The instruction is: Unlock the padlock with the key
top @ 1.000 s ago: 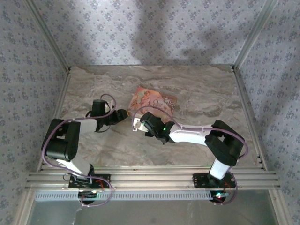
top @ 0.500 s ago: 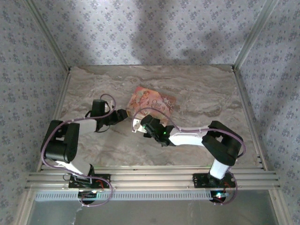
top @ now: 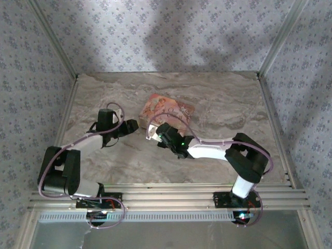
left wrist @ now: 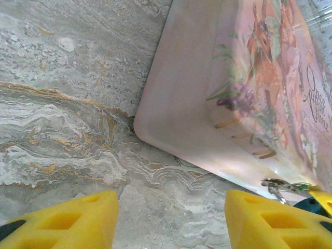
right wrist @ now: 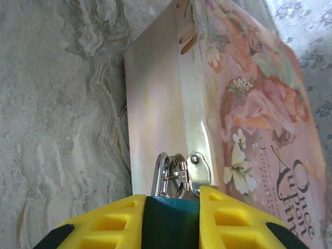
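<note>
The padlock (right wrist: 171, 220) has a teal body and a chrome shackle (right wrist: 162, 174) hooked through the metal hasp (right wrist: 194, 168) on the side of a pink floral box (top: 168, 110). My right gripper (right wrist: 171, 223) is shut on the padlock body, hard against the box wall. My left gripper (left wrist: 166, 223) is open just left of the box corner (left wrist: 150, 124), low over the marble, with nothing between its yellow fingers (left wrist: 62, 220). In the left wrist view, the hasp (left wrist: 280, 184) and the teal padlock (left wrist: 311, 205) show at the lower right. The key is out of view.
The marble table (top: 218, 133) is walled by patterned panels on three sides. The box (right wrist: 249, 104) lies mid-table. Both grippers, left (top: 130, 126) and right (top: 154, 134), crowd its near-left corner. Aluminium rails (top: 166, 197) run along the near edge.
The left arm has folded back, its elbow swinging down and to the left, and its gripper has drawn slightly left. The right gripper has edged toward the box, still holding the padlock.
</note>
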### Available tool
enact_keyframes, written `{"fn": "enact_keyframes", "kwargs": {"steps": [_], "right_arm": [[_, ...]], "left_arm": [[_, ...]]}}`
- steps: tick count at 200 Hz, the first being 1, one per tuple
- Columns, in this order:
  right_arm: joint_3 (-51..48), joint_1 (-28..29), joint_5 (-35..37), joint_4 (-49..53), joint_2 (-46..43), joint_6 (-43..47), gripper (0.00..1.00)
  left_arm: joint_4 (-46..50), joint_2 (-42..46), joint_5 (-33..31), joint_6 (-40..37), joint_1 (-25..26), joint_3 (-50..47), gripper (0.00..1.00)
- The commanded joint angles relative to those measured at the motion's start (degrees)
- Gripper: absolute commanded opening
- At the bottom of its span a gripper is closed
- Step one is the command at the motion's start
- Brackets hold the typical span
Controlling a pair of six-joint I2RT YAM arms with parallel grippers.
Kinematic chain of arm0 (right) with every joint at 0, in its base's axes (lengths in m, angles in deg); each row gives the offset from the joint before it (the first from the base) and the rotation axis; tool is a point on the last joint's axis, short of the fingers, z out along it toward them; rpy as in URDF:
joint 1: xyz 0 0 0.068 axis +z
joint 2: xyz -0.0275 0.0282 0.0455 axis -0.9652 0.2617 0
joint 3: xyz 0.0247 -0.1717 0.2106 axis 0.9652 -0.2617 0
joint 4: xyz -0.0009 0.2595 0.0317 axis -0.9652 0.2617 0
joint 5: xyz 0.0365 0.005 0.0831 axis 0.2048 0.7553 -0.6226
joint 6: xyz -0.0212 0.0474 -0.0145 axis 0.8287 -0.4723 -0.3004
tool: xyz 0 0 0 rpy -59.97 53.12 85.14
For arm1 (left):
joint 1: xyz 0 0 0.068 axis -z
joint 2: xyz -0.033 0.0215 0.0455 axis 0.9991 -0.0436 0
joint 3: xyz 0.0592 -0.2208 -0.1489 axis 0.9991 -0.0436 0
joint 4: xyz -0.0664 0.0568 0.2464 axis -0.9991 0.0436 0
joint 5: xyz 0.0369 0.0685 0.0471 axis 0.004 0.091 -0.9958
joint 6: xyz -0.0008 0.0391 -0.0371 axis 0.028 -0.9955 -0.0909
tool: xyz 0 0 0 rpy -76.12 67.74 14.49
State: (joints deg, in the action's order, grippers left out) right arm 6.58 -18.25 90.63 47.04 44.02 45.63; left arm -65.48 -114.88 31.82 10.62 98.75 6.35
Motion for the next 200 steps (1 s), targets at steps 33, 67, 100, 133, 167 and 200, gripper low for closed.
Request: {"fn": "enact_keyframes", "kwargs": {"steps": [33, 67, 100, 133, 167, 200], "right_arm": [[6.29, 1.95, 0.21, 2.35, 3.8, 9.5, 0.0], [6.95, -3.32, -5.94, 8.19, 2.58, -0.91, 0.0], [6.75, -2.45, -4.14, 9.36, 2.94, 1.94, 0.0], [8.68, -1.36, -2.73, 8.25, 6.51, 5.42, 0.0], [6.05, -1.07, 1.58, -0.89, 11.46, 10.33, 0.0], [5.82, 0.24, 2.01, -1.8, 11.78, 10.14, 0.0]], "left_arm": [[2.84, 3.21, -0.44, -1.47, -0.26, -1.42, 0.57], [3.72, 5.42, -1.01, -1.24, -0.26, -2.81, 0.57], [5.51, 7.78, -2.43, -1.69, -0.22, -3.12, 0.57], [6.43, 8.46, -2.24, -1.6, -0.26, -3.05, 0.57], [5.25, 9.46, -2.03, -0.74, -0.26, -4.78, 0.56], [5.86, 10.04, -2.09, -0.96, -0.25, -5.09, 0.56]]}}
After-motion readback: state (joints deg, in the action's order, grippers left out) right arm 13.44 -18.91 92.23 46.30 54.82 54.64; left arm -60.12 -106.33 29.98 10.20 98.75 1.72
